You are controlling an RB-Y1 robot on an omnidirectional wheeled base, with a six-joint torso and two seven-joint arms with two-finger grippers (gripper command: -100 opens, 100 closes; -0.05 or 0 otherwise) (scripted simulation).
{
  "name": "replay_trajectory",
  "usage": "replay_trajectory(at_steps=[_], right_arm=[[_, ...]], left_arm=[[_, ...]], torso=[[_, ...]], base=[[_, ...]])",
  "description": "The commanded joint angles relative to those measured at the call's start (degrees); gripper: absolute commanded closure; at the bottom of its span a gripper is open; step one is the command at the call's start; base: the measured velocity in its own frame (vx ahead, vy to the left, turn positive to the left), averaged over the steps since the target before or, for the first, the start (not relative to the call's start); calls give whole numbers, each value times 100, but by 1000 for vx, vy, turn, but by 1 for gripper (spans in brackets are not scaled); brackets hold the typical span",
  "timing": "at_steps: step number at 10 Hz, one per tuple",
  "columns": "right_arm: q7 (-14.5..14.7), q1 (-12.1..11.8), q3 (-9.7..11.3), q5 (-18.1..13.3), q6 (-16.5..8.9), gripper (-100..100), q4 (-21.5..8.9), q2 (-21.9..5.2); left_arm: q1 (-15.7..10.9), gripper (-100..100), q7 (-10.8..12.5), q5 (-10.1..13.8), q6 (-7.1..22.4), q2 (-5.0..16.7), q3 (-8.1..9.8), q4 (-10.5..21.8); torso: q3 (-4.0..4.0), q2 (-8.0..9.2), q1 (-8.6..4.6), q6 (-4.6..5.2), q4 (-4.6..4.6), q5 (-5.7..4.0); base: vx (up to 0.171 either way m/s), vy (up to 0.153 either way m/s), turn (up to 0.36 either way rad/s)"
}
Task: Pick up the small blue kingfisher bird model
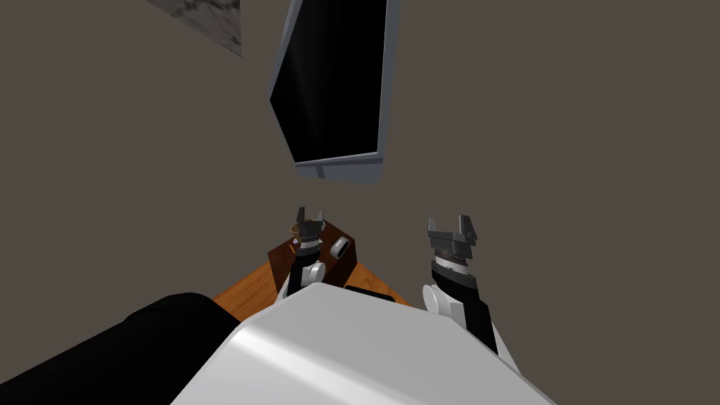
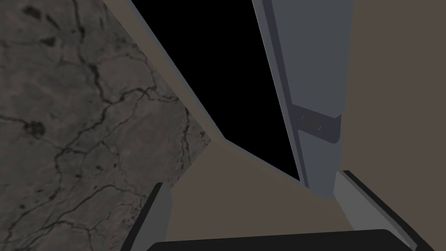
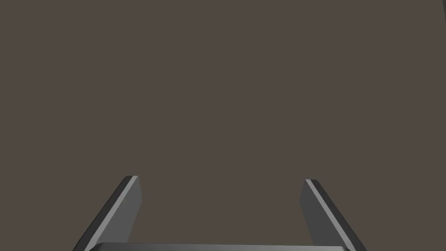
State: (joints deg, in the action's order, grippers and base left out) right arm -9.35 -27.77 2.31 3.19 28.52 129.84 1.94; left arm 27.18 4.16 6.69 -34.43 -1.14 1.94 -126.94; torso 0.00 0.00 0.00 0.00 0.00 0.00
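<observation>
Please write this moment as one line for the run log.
left gripper: open, by dark brown stand | right gripper: open, facing plain wall | held: nothing | pick: not done

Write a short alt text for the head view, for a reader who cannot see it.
Both grippers are raised and open: the left gripper by a dark brown box on an orange-brown wooden surface, the right gripper before a grey-brown wall. Higher on the wall is a grey-framed black panel.
</observation>
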Motion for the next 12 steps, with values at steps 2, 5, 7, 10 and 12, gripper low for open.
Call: replay_trajectory(at_steps=[2, 5, 7, 10, 12], right_arm=[[0, 0, 0, 0, 0, 0, 0, 0], [0, 0, 0, 0, 0, 0, 0, 0], [0, 0, 0, 0, 0, 0, 0, 0], [0, 0, 0, 0, 0, 0, 0, 0], [0, 0, 0, 0, 0, 0, 0, 0]], left_arm=[[-73, -100, -92, 162, 2, 287, 2, 261], [-218, -100, -269, 433, 58, 616, -6, 699], [-350, -100, -439, 666, 150, 841, -20, 1026], [-509, -100, -647, 929, 294, 1060, -43, 1515], [-596, -100, -765, 1069, 386, 1166, -59, 1787]], torso=[[0, -1, 7, 0, 0, 1], [-2, -3, 12, 0, -1, 3], [-3, -5, 10, 0, -1, 3], [-2, -4, 7, 1, -1, 2], [-3, -5, 10, 1, -1, 2]], base=[[0, 22, 11], [5, 24, -9], [10, 19, -26], [5, 14, -29], [8, 21, -37]])
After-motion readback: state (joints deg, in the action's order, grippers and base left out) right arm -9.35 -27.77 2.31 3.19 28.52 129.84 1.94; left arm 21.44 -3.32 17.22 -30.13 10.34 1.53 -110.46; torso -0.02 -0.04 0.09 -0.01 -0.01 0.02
